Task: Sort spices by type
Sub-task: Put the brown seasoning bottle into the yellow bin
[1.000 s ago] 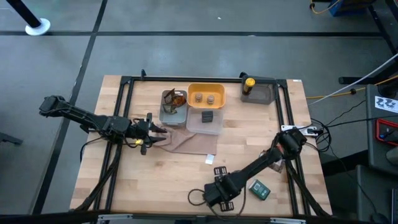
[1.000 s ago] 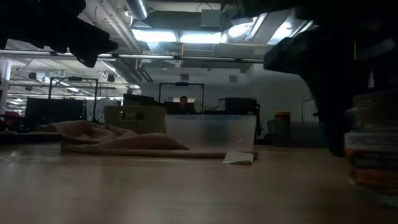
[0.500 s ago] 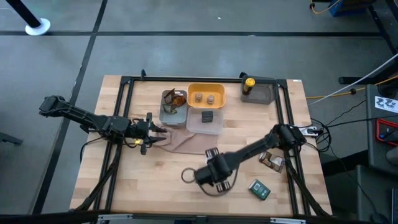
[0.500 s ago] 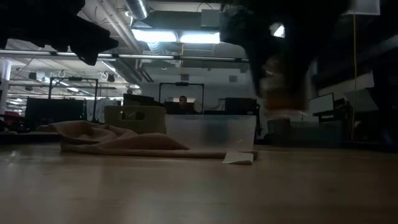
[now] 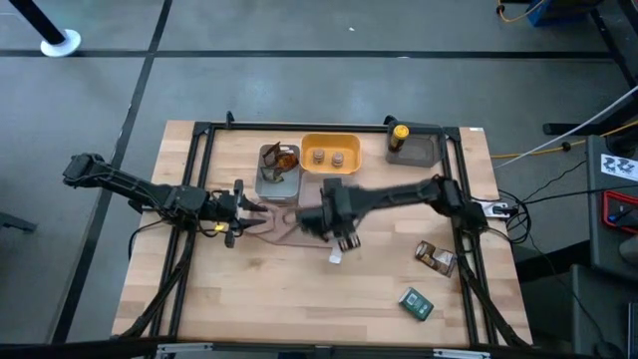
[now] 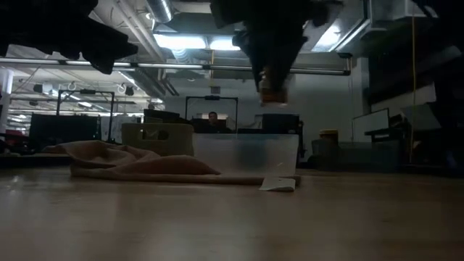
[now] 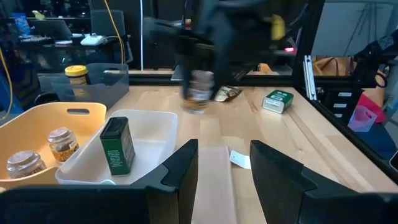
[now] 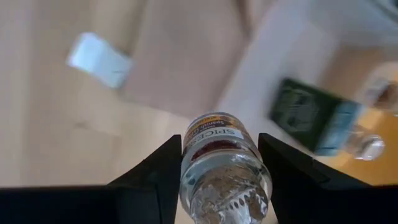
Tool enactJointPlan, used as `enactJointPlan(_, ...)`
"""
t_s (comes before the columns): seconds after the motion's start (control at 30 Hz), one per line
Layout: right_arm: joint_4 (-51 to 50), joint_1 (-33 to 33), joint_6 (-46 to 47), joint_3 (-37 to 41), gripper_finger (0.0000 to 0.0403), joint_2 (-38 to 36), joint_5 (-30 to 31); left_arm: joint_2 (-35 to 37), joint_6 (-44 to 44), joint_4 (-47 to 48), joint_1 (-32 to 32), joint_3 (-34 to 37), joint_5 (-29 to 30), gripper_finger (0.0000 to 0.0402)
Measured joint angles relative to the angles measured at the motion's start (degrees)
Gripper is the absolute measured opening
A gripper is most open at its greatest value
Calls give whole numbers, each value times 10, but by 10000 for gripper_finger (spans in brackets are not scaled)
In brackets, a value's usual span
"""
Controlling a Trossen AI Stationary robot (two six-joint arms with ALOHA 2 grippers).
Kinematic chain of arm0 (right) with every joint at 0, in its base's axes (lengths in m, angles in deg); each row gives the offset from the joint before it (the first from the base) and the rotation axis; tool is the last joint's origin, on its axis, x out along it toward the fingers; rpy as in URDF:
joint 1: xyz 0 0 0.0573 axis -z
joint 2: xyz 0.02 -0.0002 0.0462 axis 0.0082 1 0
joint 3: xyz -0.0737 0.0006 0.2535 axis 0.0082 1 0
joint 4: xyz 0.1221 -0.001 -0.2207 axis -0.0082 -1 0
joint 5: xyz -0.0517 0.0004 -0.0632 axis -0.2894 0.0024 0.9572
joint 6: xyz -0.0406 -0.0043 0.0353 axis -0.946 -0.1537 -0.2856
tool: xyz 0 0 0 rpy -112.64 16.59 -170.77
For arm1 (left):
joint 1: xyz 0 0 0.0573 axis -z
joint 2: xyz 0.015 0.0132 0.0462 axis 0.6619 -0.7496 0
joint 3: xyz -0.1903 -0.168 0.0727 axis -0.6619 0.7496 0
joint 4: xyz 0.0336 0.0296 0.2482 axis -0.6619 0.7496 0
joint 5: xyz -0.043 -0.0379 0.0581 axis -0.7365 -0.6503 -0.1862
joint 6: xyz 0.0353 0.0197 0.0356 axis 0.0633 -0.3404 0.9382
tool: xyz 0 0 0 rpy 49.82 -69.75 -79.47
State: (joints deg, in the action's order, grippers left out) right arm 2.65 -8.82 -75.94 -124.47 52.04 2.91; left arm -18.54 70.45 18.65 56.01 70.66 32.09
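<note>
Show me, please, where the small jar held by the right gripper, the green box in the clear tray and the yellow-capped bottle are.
small jar [image 8: 221, 158], right wrist view, its clear body.
green box [image 7: 118, 148], left wrist view, its front face.
yellow-capped bottle [image 5: 398, 136], high view, its cap.

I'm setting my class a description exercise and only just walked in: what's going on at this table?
The right claw holds a small spice jar in the air over the beige cloth, beside the clear tray that holds a green box. Two jars sit in the yellow tray. The left claw waits open at the cloth's edge. A green box and a foil packet lie unsorted on the table.
</note>
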Motion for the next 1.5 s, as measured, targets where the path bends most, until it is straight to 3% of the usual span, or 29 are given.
enactJointPlan(0.5,73,243,-128,-4,183,0,2,0,7,0,0,0,0,130)
enactJointPlan(0.73,119,323,-145,-4,194,0,-43,0,8,0,0,0,8,130)
enactJointPlan(1.17,143,405,-170,6,193,0,-90,0,8,0,0,0,30,130)
enactJointPlan(1.5,201,409,-173,67,192,1,-131,0,6,6,0,0,30,130)
